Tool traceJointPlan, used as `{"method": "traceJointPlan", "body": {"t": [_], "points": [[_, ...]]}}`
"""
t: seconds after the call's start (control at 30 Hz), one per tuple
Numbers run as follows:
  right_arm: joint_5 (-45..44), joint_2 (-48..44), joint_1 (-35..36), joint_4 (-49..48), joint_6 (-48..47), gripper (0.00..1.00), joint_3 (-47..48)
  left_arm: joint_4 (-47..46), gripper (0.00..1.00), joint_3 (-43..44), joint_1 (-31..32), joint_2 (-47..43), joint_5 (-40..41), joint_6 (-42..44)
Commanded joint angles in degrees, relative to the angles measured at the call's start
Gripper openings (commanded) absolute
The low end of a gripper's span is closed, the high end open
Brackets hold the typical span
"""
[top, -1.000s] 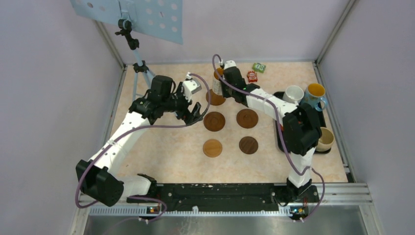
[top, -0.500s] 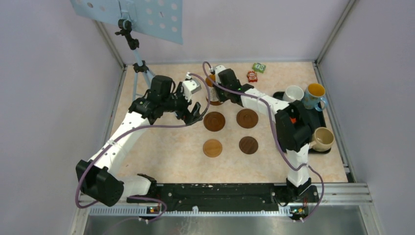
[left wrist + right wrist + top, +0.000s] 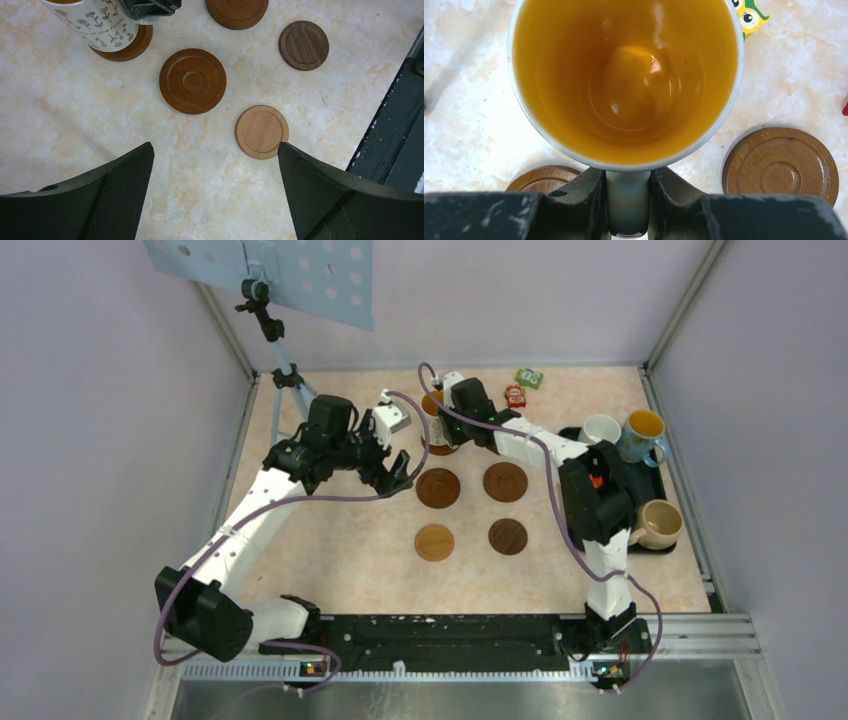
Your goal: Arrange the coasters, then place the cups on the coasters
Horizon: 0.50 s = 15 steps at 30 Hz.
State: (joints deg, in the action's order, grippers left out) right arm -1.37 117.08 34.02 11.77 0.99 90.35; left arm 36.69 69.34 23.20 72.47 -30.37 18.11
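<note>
The right jaws are clamped on the handle of the white patterned mug (image 3: pixel 626 80), one jaw on each side of it, and the mug's orange inside fills the right wrist view just ahead of them. Under the mug, and showing below its rim beside the jaws, is a brown coaster (image 3: pixel 543 179). The frames do not show whether the mug stands on it or hangs just above it. A second coaster (image 3: pixel 780 164) lies on the tabletop (image 3: pixel 469 125) off to the right of these jaws, apart from the mug. The left jaws stand wide open with nothing between them, above the bare tabletop. Ahead of them and in line with the gap lies a ridged mid-brown coaster (image 3: pixel 192 80). A paler coaster (image 3: pixel 262 131) lies just beside the right-hand jaw, and a dark coaster (image 3: pixel 303 45) lies farther out on that side. The held mug is ahead and to the left.
</note>
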Motion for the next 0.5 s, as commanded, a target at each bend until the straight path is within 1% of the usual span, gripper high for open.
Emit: {"method": "traceJointPlan", "body": {"t": [0.0,0.07,0.47], "points": [[0.7,-1.3,-0.7,-9.3,-0.7,0.00,3.8,-0.5,0.99,1.2,-0.4,-1.5,0.0,0.3],[0.9,-1.1,-1.1,-9.2,-2.3,0.00,3.5,-0.6,0.99,1.2,-0.4,-1.3,0.1,0.3],[0.9,-0.6,-1.6,-9.2,-2.9,0.00,1.9,-0.7,0.99,1.2,-0.4,-0.9,0.3,0.5]]}}
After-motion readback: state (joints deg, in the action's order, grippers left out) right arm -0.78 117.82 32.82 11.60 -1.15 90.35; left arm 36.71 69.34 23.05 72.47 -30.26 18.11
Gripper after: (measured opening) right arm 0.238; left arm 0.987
